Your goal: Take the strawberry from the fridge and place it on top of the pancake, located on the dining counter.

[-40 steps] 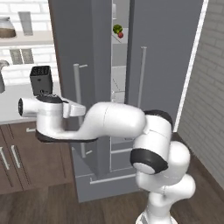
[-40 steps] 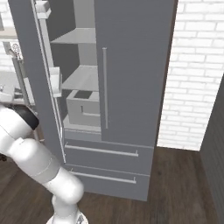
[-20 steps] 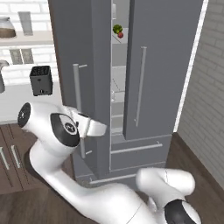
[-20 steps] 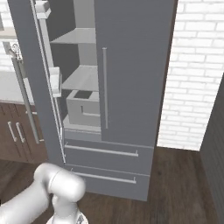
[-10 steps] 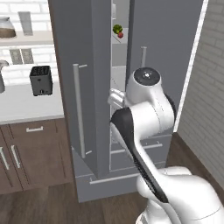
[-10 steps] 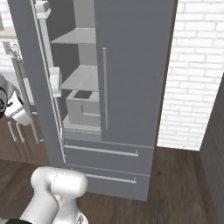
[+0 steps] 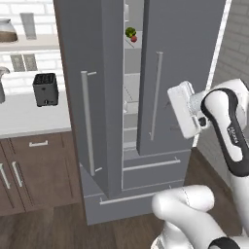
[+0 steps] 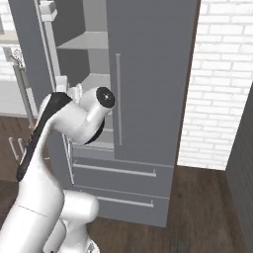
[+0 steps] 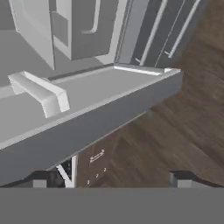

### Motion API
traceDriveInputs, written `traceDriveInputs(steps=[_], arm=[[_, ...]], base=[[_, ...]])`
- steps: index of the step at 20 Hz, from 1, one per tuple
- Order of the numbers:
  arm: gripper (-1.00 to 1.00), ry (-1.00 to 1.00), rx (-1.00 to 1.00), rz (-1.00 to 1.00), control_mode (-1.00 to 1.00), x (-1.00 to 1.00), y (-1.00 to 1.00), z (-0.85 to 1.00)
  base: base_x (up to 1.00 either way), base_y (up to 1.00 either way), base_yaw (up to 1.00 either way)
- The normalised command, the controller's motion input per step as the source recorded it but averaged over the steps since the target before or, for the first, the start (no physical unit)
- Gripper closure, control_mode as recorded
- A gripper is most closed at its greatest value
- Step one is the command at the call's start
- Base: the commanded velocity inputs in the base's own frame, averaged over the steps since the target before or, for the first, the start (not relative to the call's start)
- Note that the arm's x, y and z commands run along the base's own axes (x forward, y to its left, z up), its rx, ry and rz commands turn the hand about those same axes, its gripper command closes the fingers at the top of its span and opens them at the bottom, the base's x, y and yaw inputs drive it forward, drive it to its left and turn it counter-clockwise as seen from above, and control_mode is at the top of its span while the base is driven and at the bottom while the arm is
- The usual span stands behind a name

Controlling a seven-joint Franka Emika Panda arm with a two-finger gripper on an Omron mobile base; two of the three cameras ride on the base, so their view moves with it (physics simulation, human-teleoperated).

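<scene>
The fridge stands with only the left upper door open. Through the gap, on a high shelf, the tiny red strawberry lies next to a lumpy green vegetable. My white hand hovers in front of the right door at mid height, well below the strawberry. In the hand view my gripper is open, fingertips wide apart with nothing between them, looking down past a grey fridge ledge to the floor. The fridge also shows from the right, my arm in front of it. The pancake and dining counter are out of view.
A black toaster sits on the white counter over brown cabinets left of the fridge. The left door swings out toward me. A white brick wall stands to the right. Wooden floor lies in front.
The arm has swung from the left, near the toaster, across the fridge front to the right door. The gripper stays open. The fridge and its contents have not moved.
</scene>
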Motion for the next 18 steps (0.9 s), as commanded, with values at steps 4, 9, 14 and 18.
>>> traceDriveInputs(steps=[4,9,14,18], arm=[[-1.0,0.25,0.63,0.22,-1.0,1.0,-0.14,0.05],[-1.0,0.1,0.27,0.22,-1.0,1.0,0.11,0.0],[-1.0,-0.01,0.02,0.2,-1.0,0.99,0.3,-0.04],[-1.0,-0.05,0.0,0.11,-1.0,0.93,0.34,-0.13]], base=[[0.0,0.0,0.0],[0.0,0.0,0.0],[0.0,0.0,0.0],[0.0,0.0,0.0]])
